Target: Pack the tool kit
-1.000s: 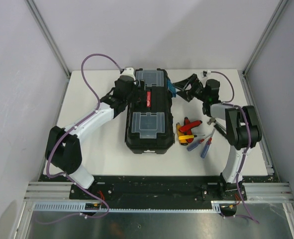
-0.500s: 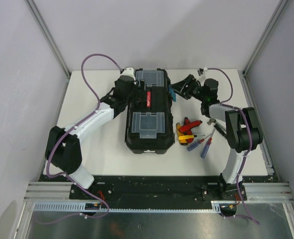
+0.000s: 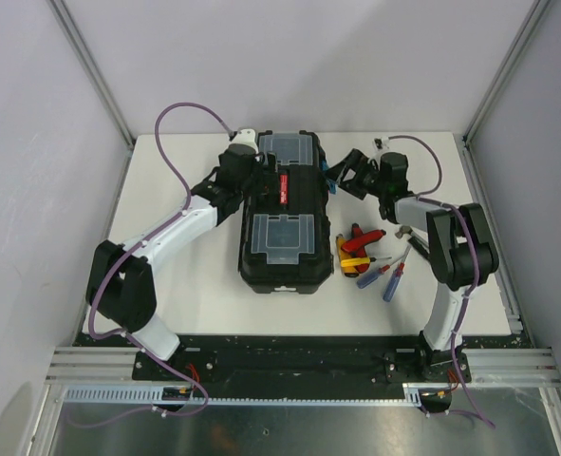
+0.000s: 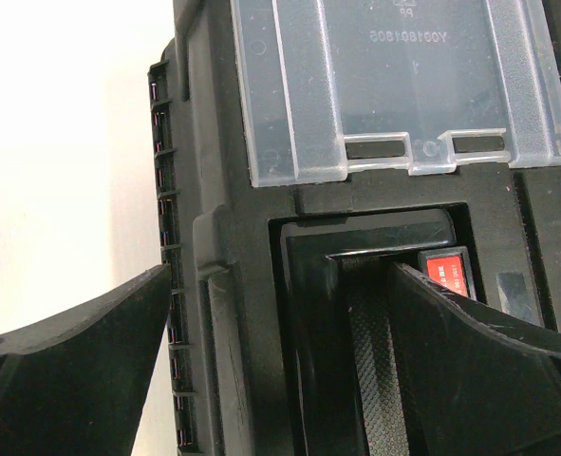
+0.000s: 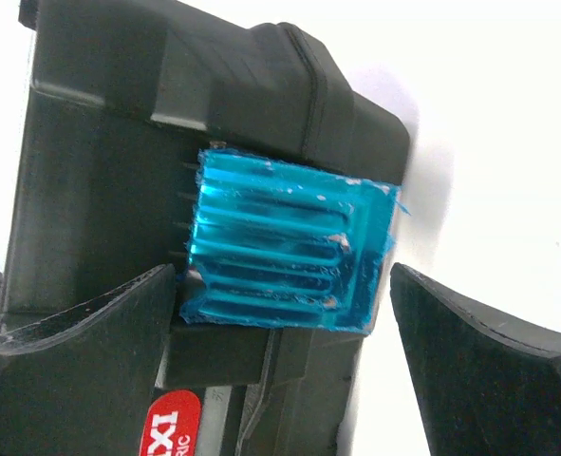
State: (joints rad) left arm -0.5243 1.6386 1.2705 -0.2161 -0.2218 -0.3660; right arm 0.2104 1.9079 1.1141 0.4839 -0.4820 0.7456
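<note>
Toolbox cropped in wrist views, right hand straddling blue latch

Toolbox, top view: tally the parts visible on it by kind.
Clear lid compartments: 2
Handle: 1
Blue latch: 1 in view
Total: 4
</note>
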